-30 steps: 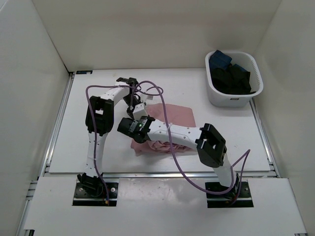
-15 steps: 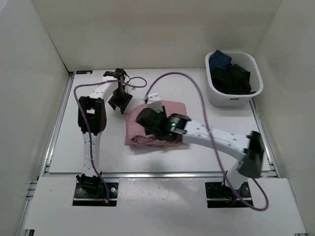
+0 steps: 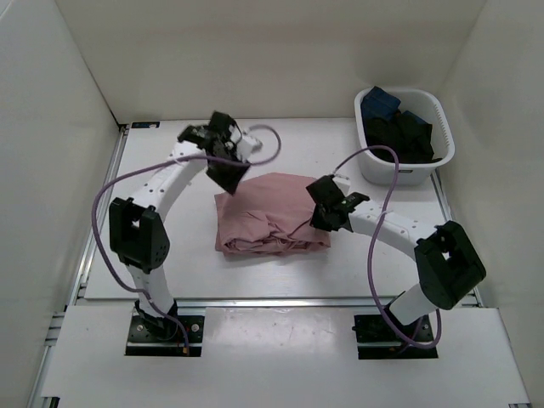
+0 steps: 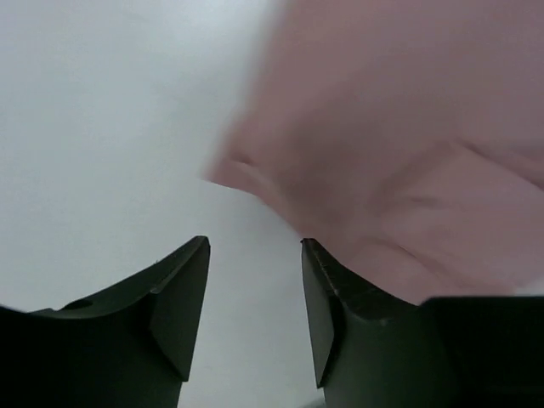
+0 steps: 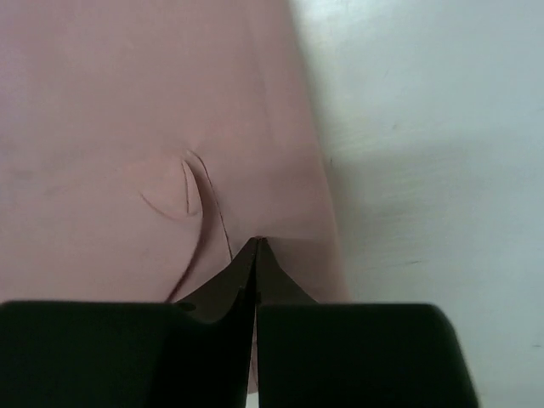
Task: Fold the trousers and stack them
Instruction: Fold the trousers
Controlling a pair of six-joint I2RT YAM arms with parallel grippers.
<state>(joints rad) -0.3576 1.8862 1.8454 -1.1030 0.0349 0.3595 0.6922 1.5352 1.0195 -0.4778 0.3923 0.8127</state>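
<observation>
1. Trousers [image 3: 270, 217] lie folded into a rumpled pink bundle near the middle of the white table [image 3: 182, 236], between the two arms.
2. Left hand [image 4: 255, 245] is at the bundle's far left corner. It is open: its fingers stand apart with only bare table showing in the gap. A corner of the pink cloth lies just ahead of them, off to one side.
3. Right hand [image 5: 257, 244] is at the bundle's right edge, closed, its fingers pressed together. The tips point at the pink cloth, close to where it meets the table. Whether any fabric is pinched between them cannot be told.
4. A white basket [image 3: 399, 174] stands at the table's far right corner, well apart from the trousers. It holds dark clothes [image 3: 406, 134] and a blue piece [image 3: 378, 102].
5. A purple cable [image 3: 106, 191] loops out beside the left arm.
</observation>
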